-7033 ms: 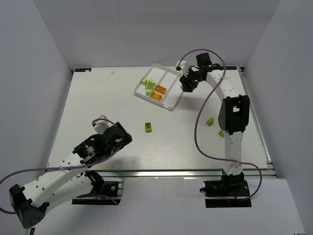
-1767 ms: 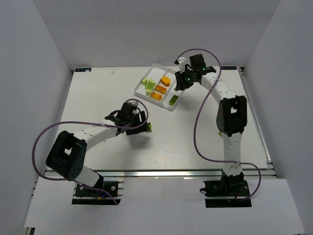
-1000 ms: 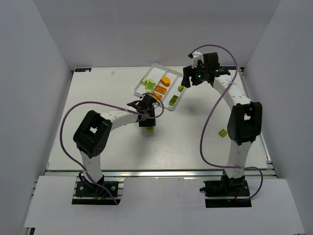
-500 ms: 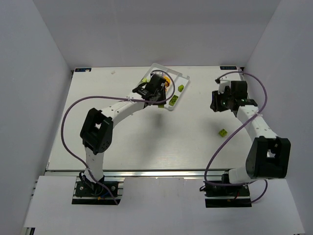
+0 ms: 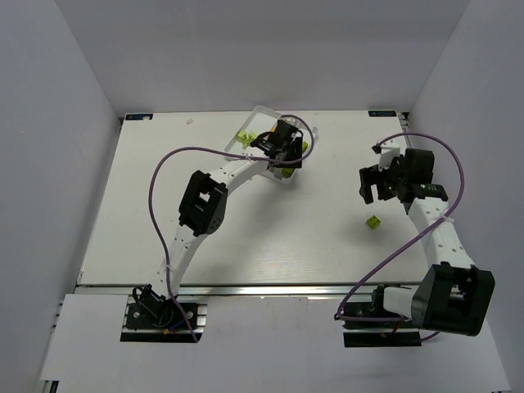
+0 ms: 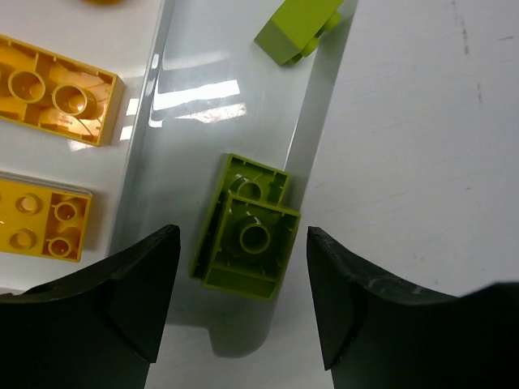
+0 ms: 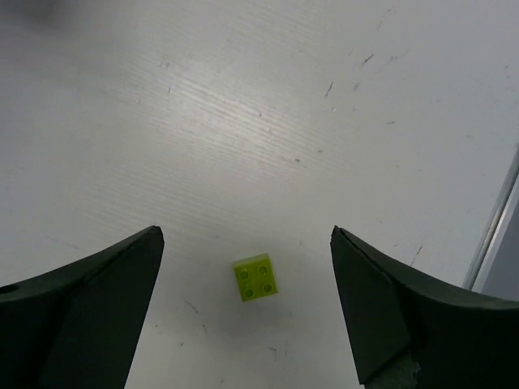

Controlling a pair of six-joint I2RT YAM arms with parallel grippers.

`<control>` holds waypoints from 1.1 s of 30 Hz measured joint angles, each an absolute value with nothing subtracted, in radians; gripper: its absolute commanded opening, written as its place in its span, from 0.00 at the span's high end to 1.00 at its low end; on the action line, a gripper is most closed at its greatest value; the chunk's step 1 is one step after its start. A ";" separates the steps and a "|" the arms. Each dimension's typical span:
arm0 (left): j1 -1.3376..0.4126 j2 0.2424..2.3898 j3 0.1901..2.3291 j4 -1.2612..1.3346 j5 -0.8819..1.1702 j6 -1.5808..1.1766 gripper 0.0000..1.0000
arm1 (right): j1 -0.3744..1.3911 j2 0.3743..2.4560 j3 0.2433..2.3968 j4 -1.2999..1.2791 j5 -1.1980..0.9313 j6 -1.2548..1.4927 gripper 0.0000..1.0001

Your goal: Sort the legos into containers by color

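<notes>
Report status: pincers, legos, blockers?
Left pincer open over tray, green brick lying in outer compartment. Right pincer open above loose yellow-green lego on table. Nothing blocking it.

Left wrist cam: orange bricks [image 6: 53, 89] x3, green bricks [image 6: 251, 243] x3 (2 overlapping). Tray [image 6: 203, 130] x1, 2 compartments in view there. Table [image 5: 164, 205]: 1 loose yellow-green brick [image 7: 258, 278]. Top cam: more light-green pieces [image 5: 244, 135] in tray's left compartment, qty unclear, left arm [image 5: 237, 168] blocks.
</notes>
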State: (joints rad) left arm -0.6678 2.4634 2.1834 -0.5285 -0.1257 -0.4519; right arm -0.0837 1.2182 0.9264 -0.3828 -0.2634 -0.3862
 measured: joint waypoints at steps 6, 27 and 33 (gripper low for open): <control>-0.662 2.475 2.194 -0.553 -0.120 -0.448 0.28 | -0.121 1.276 0.936 -0.516 -0.336 -0.484 0.20; -0.657 1.485 1.253 -0.316 -0.075 -0.500 0.16 | -0.128 1.570 0.934 -0.633 -0.196 -0.726 0.47; -0.656 1.253 0.929 -0.360 -0.139 -0.605 0.16 | -0.123 1.596 0.936 -0.609 -0.197 -0.729 0.90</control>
